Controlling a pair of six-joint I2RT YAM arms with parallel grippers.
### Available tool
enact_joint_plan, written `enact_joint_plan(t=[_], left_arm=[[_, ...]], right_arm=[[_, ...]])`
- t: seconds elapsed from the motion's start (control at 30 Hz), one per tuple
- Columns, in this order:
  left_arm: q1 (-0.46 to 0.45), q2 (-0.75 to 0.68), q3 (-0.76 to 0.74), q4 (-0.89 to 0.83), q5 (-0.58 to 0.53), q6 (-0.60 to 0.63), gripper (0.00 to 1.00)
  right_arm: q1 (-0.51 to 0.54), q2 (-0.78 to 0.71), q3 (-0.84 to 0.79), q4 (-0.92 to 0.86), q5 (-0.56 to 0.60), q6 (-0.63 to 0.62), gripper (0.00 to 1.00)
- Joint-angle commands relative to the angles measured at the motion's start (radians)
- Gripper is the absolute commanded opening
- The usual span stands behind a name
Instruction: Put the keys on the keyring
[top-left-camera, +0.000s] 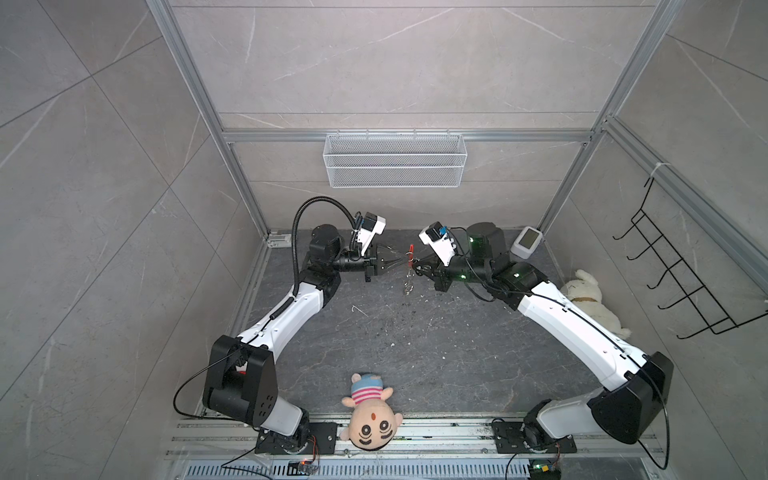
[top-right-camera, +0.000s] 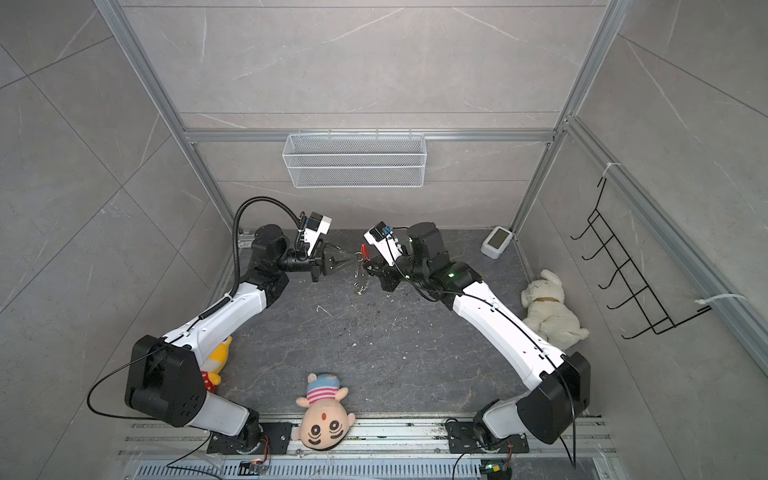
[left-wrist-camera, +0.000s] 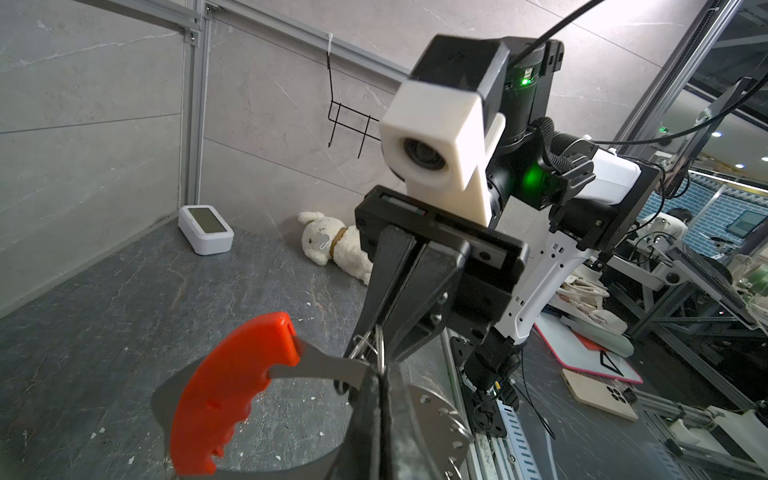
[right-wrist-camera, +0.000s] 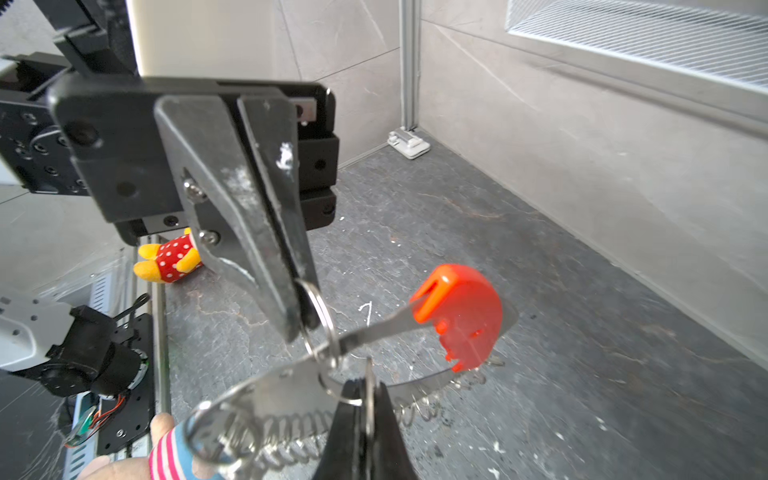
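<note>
Keyring (right-wrist-camera: 282, 386), red segment (right-wrist-camera: 461, 311) uppermost, is held in the air above the dark table's (top-left-camera: 415, 353) far middle, pinched from opposite sides by the clenched left gripper (left-wrist-camera: 381, 386) and clenched right gripper (right-wrist-camera: 361, 399).

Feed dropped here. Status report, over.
Both shut: left gripper, right gripper, on oval metal keyring with red plastic segment, airborne. No keys visible. No obstruction.
</note>
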Motion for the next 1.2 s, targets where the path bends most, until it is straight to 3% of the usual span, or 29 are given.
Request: enact_joint_plan(t=[0.0, 0.27, 0.47, 0.63, 0.97, 1.07, 1.1, 1.17], left_arm=[[-0.002, -0.028, 0.007, 0.033, 0.022, 0.028, 0.00], [-0.002, -0.028, 0.006, 0.031, 0.011, 0.029, 0.00], [-0.003, 0.018, -0.045, -0.116, -0.087, 0.190, 0.00], [-0.004, 0.107, -0.202, 0.113, -0.197, 0.138, 0.00], [-0.003, 0.303, -0.343, 0.388, -0.311, 0.038, 0.00], [-0.002, 0.349, -0.357, 0.429, -0.360, 0.016, 0.11], [-0.003, 0.356, -0.364, 0.442, -0.396, 0.010, 0.26], [-0.001, 0.356, -0.387, 0.463, -0.450, 0.010, 0.74]], right_arm=[[-0.008, -0.050, -0.006, -0.040, 0.048, -0.027, 0.00], [-0.008, -0.022, -0.005, -0.042, 0.000, -0.015, 0.00], [-0.007, 0.060, -0.046, 0.030, -0.009, 0.051, 0.00], [-0.007, 0.167, -0.102, 0.118, 0.014, 0.142, 0.00], [-0.006, 0.377, -0.124, 0.212, -0.021, 0.264, 0.02], [-0.006, 0.431, -0.121, 0.217, 0.018, 0.275, 0.01], [-0.008, 0.443, -0.122, 0.218, 0.042, 0.274, 0.02], [-0.009, 0.460, -0.123, 0.219, 0.061, 0.270, 0.09]])
